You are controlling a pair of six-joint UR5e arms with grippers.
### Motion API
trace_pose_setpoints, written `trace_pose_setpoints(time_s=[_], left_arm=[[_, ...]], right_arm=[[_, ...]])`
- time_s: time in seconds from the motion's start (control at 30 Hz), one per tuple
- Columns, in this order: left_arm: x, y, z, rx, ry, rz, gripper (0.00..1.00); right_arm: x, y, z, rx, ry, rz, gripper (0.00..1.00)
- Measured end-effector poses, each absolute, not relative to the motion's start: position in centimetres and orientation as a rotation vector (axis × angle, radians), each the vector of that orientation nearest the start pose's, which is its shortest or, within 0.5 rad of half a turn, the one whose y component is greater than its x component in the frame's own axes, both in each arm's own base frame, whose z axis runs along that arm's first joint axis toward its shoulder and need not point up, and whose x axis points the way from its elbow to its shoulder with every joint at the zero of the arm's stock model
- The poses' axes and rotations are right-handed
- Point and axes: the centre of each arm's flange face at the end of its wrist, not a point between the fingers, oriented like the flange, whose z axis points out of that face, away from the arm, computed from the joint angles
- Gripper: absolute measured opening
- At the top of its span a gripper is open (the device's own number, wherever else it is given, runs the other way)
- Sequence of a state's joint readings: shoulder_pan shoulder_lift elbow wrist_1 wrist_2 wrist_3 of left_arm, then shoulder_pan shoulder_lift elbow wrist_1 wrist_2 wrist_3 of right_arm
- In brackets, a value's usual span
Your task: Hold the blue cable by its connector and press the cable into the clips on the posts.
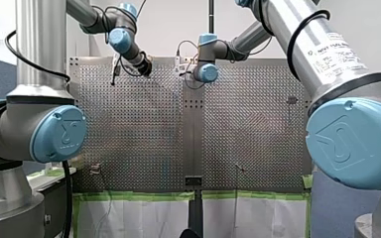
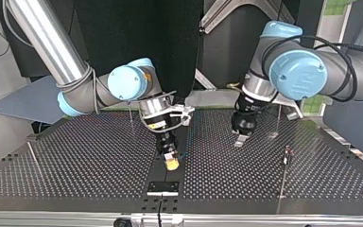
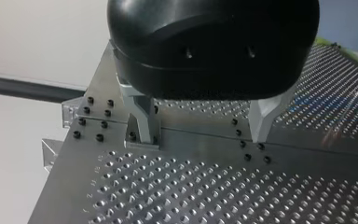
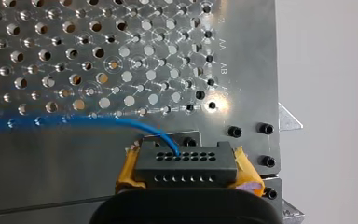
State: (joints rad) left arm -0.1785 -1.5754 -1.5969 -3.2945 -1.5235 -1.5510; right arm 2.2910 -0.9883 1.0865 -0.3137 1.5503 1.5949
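Holding step, by my judgement, with no clip threaded yet. Nearest in the top view, just beyond a small black plate [image 2: 163, 187] at the edge of the table [image 2: 75, 161]: my right gripper [image 2: 171, 163], pinched onto the connector [image 4: 186, 163], yellow pads [image 4: 128, 170] against both its sides. From the right wrist, a black boxy plastic block with two rows of small round holes. Out of one upper hole, the blue cable [image 4: 116, 122]: thin, glossy and limp, trailing sideways low over the drilled, dull metal and then out of view.

Next, as a guess: carry the connector toward a post [image 2: 286, 163], keep the cable taut and level with the clip, then press it in.

Further off, toward the top view's right, my left gripper [image 3: 203, 137]: spread wide, nothing between its bare metal fingers [image 3: 142, 123], tips over the drilled panel to the right of the table's seam. Farthest, more thin upright rods of the same kind; clips too small to make out.
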Motion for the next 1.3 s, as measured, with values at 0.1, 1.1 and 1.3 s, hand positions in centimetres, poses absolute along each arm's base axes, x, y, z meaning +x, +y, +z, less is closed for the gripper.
trace_pose_setpoints(time_s=[0.1,1.1,1.3], left_arm=[[44.3,-22.3,46.0,0.21,1.748,-0.171,1.0],[46.6,-24.1,42.5,0.1,1.907,-0.456,1.0],[47.7,-24.3,42.3,0.071,1.941,-0.531,1.0]], right_arm=[[59.2,-46.9,40.3,1.511,-0.682,1.893,0.0],[59.1,-47.0,40.3,1.525,-0.672,1.902,0.0],[58.5,-47.3,40.0,1.555,-0.69,1.873,0.0]])
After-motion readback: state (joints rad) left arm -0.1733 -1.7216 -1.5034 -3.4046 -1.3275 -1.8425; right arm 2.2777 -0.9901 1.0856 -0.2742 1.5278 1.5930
